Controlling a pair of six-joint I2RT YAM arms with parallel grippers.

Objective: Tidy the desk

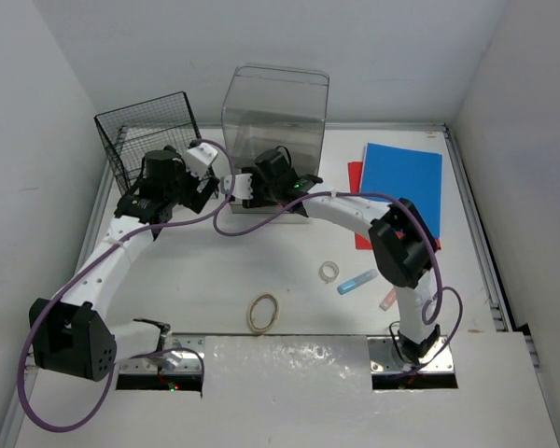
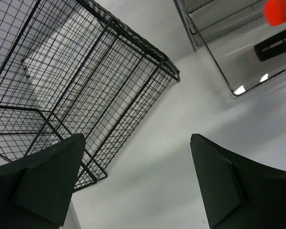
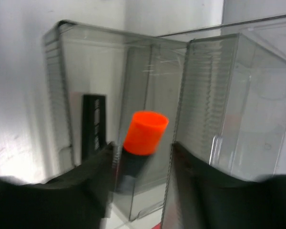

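The white desk (image 1: 215,271) carries loose items. My right gripper (image 1: 240,187) is at the open front of the clear plastic drawer box (image 1: 275,103). In the right wrist view a black marker with an orange cap (image 3: 144,132) stands tilted between the right gripper's (image 3: 142,152) jaws. It leans on the left finger, with a visible gap to the right finger (image 3: 190,167). My left gripper (image 1: 203,182) is open and empty beside the black wire rack (image 1: 149,140). In the left wrist view the left gripper (image 2: 138,157) is over bare desk, with the rack (image 2: 86,81) to its left.
On the desk lie a tan tape ring (image 1: 263,312), a small white roll (image 1: 329,272), a blue tube (image 1: 357,281) and a pink piece (image 1: 388,300). A blue folder (image 1: 401,182) lies over a red one (image 1: 357,177) at the back right.
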